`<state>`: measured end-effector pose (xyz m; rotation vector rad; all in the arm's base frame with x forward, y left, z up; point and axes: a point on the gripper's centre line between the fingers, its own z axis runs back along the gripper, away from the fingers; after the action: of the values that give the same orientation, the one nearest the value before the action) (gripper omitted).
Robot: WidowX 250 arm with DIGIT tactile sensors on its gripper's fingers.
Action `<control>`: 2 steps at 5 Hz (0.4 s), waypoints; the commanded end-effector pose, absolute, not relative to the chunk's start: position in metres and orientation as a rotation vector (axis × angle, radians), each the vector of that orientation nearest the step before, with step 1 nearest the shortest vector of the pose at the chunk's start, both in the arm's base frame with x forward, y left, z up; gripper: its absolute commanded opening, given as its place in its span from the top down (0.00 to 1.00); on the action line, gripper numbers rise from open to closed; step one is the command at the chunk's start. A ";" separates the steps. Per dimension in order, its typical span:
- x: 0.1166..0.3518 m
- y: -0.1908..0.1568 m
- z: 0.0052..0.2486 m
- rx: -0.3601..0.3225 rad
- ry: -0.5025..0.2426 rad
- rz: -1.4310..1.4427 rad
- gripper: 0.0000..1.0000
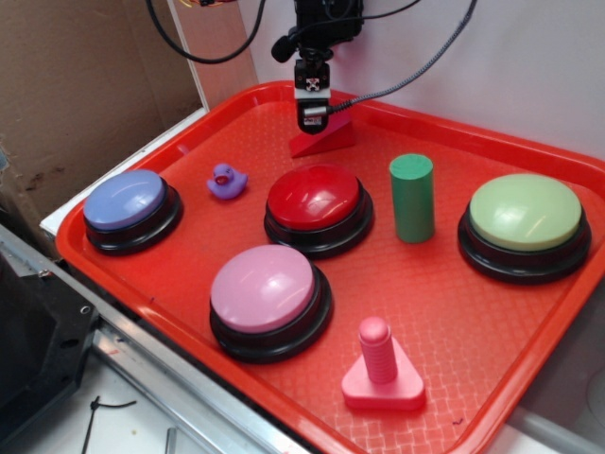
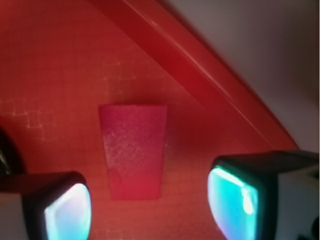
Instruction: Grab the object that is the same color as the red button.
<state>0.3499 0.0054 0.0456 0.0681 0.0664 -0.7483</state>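
At the far edge of the tray [image 1: 113, 284] your tool [image 1: 313, 115] hangs straight down over the wedge [image 1: 324, 139], its tip right at the block's top. From the wrist view you see the wedge [image 2: 133, 150] lying flat on the tray floor [image 2: 50, 60], between the two fingers [image 2: 67, 212] with a clear gap on each side; the jaws stand wide and grip nothing. The tray rim [image 2: 200, 75] runs diagonally just beyond the block.

Nearer to you than the wedge sits the red button [image 1: 315, 200], close by but not touching it. A green cylinder [image 1: 412, 197] stands upright just right of that button, and a green button [image 1: 525, 222] lies further right. To the left you have a purple duck [image 1: 227, 181] and a blue button [image 1: 129, 205]. Near the front are a pink button [image 1: 266, 296] and, right of it, a pink base with a screw post [image 1: 381, 372]. All of it rests on the tray.
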 end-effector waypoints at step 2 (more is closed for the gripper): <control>0.345 0.003 0.019 0.050 0.135 -0.765 0.00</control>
<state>0.3382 0.0053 0.0064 0.0363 0.1764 -0.7617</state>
